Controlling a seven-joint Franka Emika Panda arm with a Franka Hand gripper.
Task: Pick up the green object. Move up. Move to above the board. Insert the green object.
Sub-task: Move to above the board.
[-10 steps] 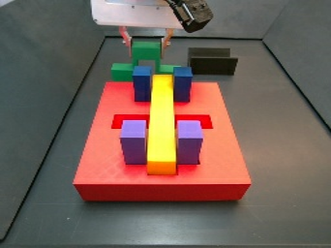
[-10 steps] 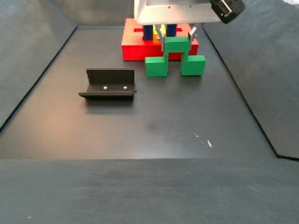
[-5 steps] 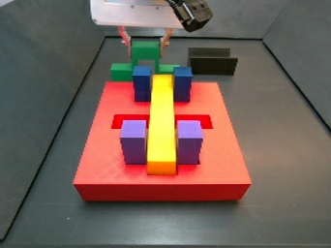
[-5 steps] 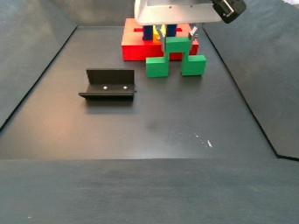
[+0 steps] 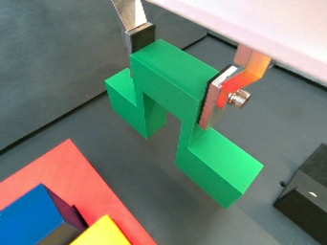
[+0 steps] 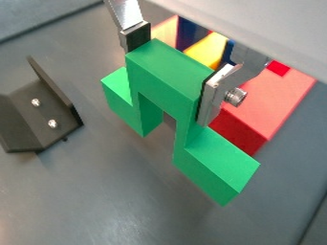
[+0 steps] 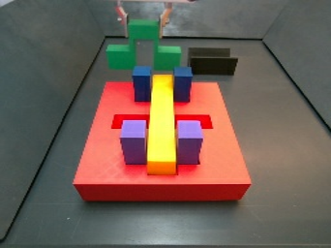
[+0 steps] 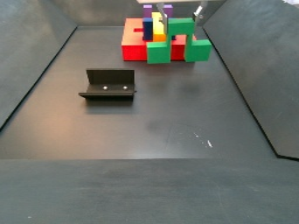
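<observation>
The green object [image 5: 156, 94] is an arch-shaped block, and my gripper [image 5: 179, 69] is shut on its top part. Both wrist views show the silver fingers [image 6: 219, 88] pressed on opposite sides of that part [image 6: 156, 88]. In both side views the green object [image 7: 143, 50] hangs clear of the floor, just beyond one edge of the red board [image 7: 106, 163]. Only the fingertips of my gripper [image 7: 145, 19] show at the top of a side view. It also shows in a side view [image 8: 180, 42] next to the board [image 8: 133, 49].
The board carries a yellow bar [image 7: 161, 121], two blue cubes [image 7: 181, 81] and two purple cubes [image 7: 134, 142]. The black fixture [image 8: 107, 85] stands on the dark floor, apart from the board; it also shows in a side view [image 7: 214, 61]. Walls enclose the floor.
My gripper has risen with the green object, lifting it off the floor. The gripper body has left the top of both side views.
</observation>
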